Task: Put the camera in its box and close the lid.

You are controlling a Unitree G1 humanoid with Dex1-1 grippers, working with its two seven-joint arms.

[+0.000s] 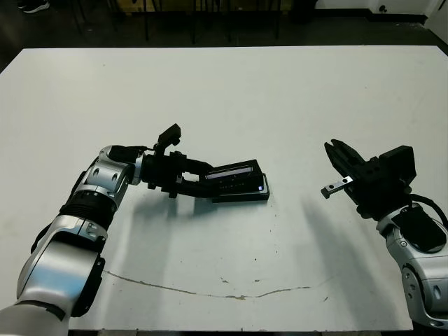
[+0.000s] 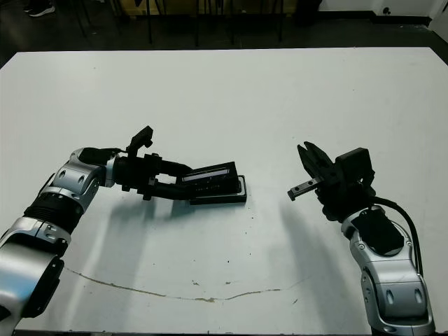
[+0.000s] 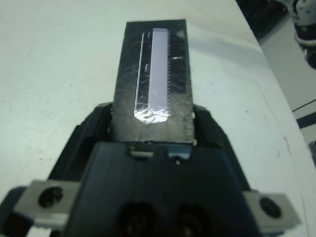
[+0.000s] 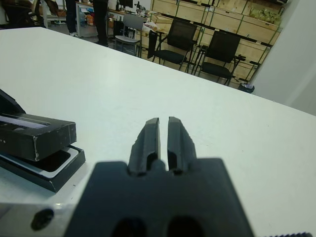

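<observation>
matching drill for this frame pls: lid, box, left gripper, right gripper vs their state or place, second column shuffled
Things:
1. lid
2. box
3. left gripper
4. right gripper

States:
A. fingers together, holding nothing, raised off the table
B. flat on the table, white lining showing at one end
C. tilted, one end raised above the tray
D. clamped on the end of the shiny-panelled cover

Pairs: 1-C, 2-B, 3-D, 4-A

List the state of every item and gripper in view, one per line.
lid: held by the left gripper, tilted over the box, not closed.
box: on the table, part covered; contents hidden.
left gripper: shut on the lid.
right gripper: shut, empty, apart from the box.
</observation>
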